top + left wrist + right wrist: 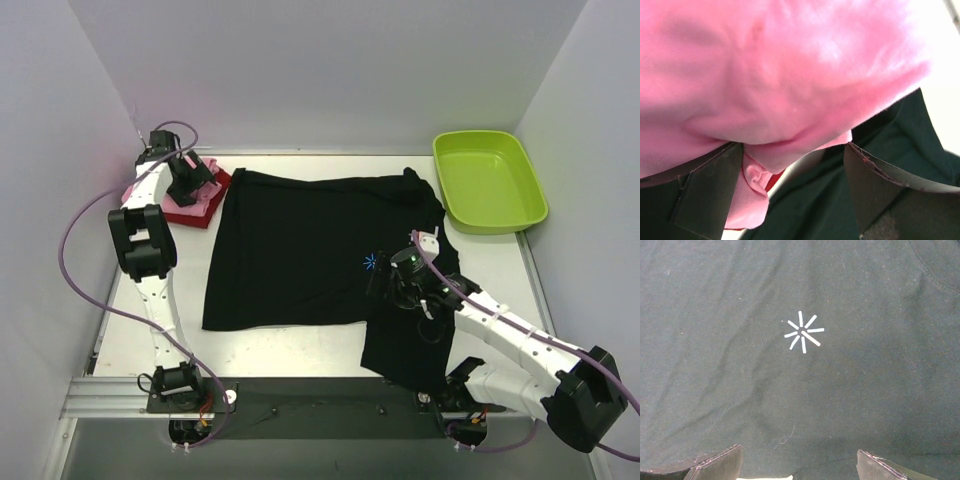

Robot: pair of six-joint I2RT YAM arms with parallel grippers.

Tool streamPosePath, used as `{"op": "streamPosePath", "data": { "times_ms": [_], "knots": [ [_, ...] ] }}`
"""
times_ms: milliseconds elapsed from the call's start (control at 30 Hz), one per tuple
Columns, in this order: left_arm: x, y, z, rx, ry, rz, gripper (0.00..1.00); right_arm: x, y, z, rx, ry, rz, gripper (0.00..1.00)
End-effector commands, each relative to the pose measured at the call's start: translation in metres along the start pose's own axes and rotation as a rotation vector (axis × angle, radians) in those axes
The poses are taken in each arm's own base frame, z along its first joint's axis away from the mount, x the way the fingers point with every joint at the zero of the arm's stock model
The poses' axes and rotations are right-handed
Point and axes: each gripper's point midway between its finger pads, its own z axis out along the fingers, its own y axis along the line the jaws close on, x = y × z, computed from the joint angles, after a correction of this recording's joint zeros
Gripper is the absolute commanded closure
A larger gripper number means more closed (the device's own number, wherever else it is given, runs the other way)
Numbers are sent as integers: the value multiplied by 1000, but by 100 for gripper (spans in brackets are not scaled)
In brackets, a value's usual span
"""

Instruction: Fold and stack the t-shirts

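Left hand [792,152], right hand [799,451] spread; pink shirt [790,75], red shirt [203,212], black shirt [300,250]: 3.

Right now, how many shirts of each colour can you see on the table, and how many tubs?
pink shirt: 1
dark red shirt: 1
black shirt: 1
green tub: 1
Total: 4 things

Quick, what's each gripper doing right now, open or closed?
Left gripper: open, at the pink shirt.
Right gripper: open, empty, above the black shirt.
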Motion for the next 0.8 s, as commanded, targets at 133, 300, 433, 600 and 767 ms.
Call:
{"op": "streamPosePath", "data": {
  "times_ms": [133, 300, 433, 600, 767],
  "knots": [
    [-32, 24, 29, -72, -10, 40, 9, -3, 3, 7, 14, 8, -9, 0],
    [-38, 24, 52, 1, -16, -16, 9, -4, 4, 14, 33, 15, -26, 0],
    [-42, 22, 58, 59, -25, -55, 9, -7, 5, 23, 52, 20, -48, 0],
    [-69, -2, 17, 126, -127, -27, 9, -21, 8, 27, 70, -3, -63, 0],
    [-80, -40, -69, 246, -235, -25, 8, -66, 19, 20, 76, -95, -34, 0]
  ]
}}
